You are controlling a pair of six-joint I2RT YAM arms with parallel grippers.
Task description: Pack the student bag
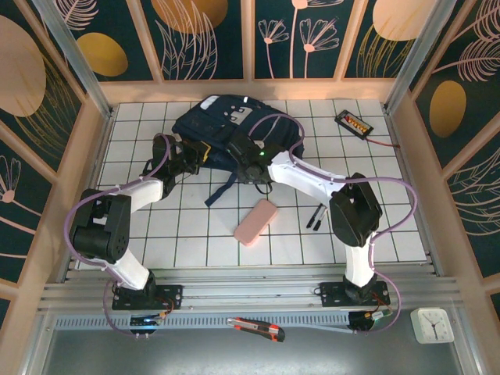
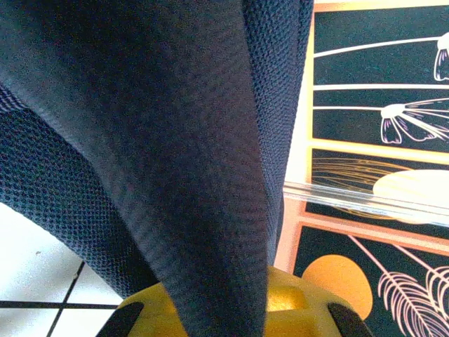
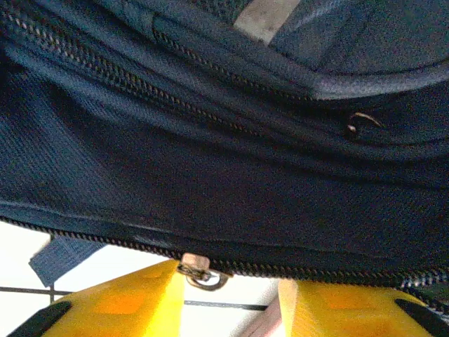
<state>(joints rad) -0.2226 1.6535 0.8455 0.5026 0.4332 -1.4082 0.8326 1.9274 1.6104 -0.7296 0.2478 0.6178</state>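
Lying at the far-middle edge of the table [image 1: 195, 234], the student bag [image 1: 219, 125] has both arms on it. L gripper [image 1: 199, 152] is at the bag's left edge, clamped on navy fabric. R gripper [image 1: 237, 148] is at its near side, jaws apart w/ the zip pull [image 3: 198, 272] in the gap, not pinched. A strap [image 1: 221, 190] trails toward the near edge. Pink case [image 1: 256, 222] sits mid-table, black pens [image 1: 316, 216] just to its right. Black device [image 1: 354, 123] w/ orange labels lies at the far-right corner; writing too small to read.

The white-and-black left arm [image 1: 144, 190] reaches from the lower left toward the frame's centre, its left gripper [image 2: 235, 316] clamped tight on a fold of the dark navy fabric backpack [image 2: 175, 140]. The right arm [image 1: 305, 178] bends in from the lower right. The yellow fingers [image 3: 112, 305] of its right gripper [image 3: 228, 309] stand apart.
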